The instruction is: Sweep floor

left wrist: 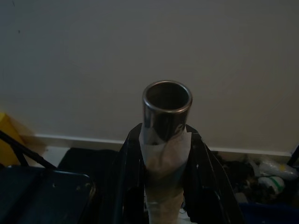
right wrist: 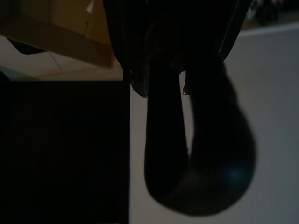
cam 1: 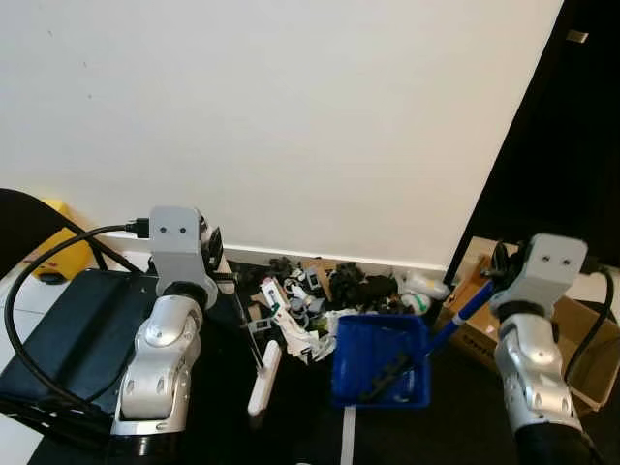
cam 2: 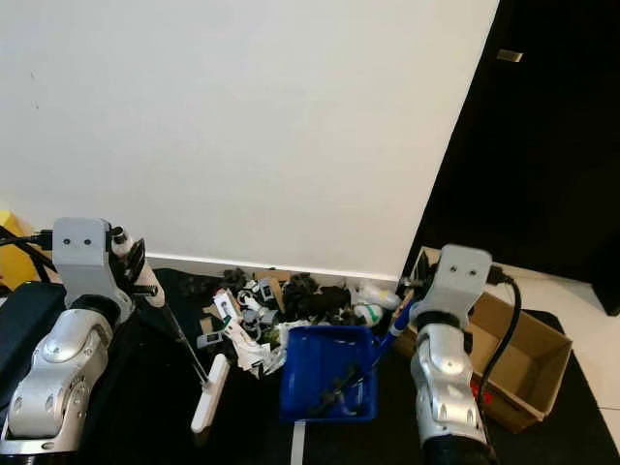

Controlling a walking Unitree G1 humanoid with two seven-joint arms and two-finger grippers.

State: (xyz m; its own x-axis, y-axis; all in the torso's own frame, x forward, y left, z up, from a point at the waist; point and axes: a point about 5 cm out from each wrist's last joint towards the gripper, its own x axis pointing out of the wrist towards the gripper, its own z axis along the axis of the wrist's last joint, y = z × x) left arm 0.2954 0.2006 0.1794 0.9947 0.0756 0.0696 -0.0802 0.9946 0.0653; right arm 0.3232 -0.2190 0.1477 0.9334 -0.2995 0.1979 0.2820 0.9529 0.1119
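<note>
The sweeping looks well under way but not finished. Most of the rubbish is gathered into one litter pile on the dark floor at the foot of the white wall, just beyond the far edge of the blue dustpan. The pan holds only a few dark scraps, so by the look of it the main job, pushing the heap into the pan, is left to do.

The left gripper is pressed tight around the taped top of the broom handle, whose open metal end sticks out between its fingers. From there the thin shaft slopes down to the white broom head, which rests on the floor just left of the pan and at the near edge of the pile.

The right gripper is clamped on the blue dustpan handle, which runs down and left to the pan; the pan sits flat on the floor, its mouth towards the rubbish. A cardboard box stands to the right, beside the right arm, and a dark case lies on the left.

Some bits lie scattered left of the pile near the shaft, and these would need drawing in too.
</note>
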